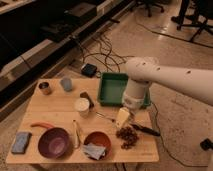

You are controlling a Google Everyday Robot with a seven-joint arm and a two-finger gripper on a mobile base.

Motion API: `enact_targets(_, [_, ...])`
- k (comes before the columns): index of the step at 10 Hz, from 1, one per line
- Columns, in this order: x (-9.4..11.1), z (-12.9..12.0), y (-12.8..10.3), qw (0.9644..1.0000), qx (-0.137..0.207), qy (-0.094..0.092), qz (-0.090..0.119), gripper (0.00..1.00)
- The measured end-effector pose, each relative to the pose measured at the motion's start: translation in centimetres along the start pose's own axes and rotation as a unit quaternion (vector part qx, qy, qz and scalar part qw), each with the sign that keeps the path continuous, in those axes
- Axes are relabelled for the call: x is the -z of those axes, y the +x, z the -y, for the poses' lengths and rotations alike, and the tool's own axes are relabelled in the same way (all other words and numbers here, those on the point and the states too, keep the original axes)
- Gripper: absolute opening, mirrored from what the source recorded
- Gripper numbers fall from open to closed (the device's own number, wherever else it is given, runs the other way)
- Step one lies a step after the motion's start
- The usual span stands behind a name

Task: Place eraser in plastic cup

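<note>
My one table (55, 110) carries one green tray (111, 90), two bowls, purple (54, 142) and orange (97, 141), one white cup (81, 106) and one plastic cup (66, 83), grey-blue and slightly tapered, near the far edge. The one eraser (86, 97), a small dark block, lies just behind the white cup. My claw (122, 118) hangs low just in front of the tray; clenched or released, I cannot tell.

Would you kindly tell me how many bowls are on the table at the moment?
2. The purple bowl sits near the front edge of the table; the orange bowl stands beside it. The gripper hangs above the table beyond the orange bowl; the arm might hide another.
</note>
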Motion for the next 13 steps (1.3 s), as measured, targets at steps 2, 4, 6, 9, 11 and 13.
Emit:
enact_targets(2, [1.1,0.1,-0.9,0.9991,0.012,0.040,0.004,0.80])
enact_targets(4, [3.7,0.6,-3.3,0.9943,0.029,0.099,0.026,0.80])
enact_targets(6, [5.2,1.9,-6.1,0.9901,0.056,0.117,0.053,0.80])
enact_targets(9, [6.6,5.5,-7.8,0.9739,0.102,0.156,0.130,0.80])
enact_targets(11, [7.2,7.1,-9.4,0.9647,0.109,0.179,0.160,0.80])
enact_targets(13, [7.6,7.9,-12.6,0.9615,0.104,0.178,0.181,0.80])
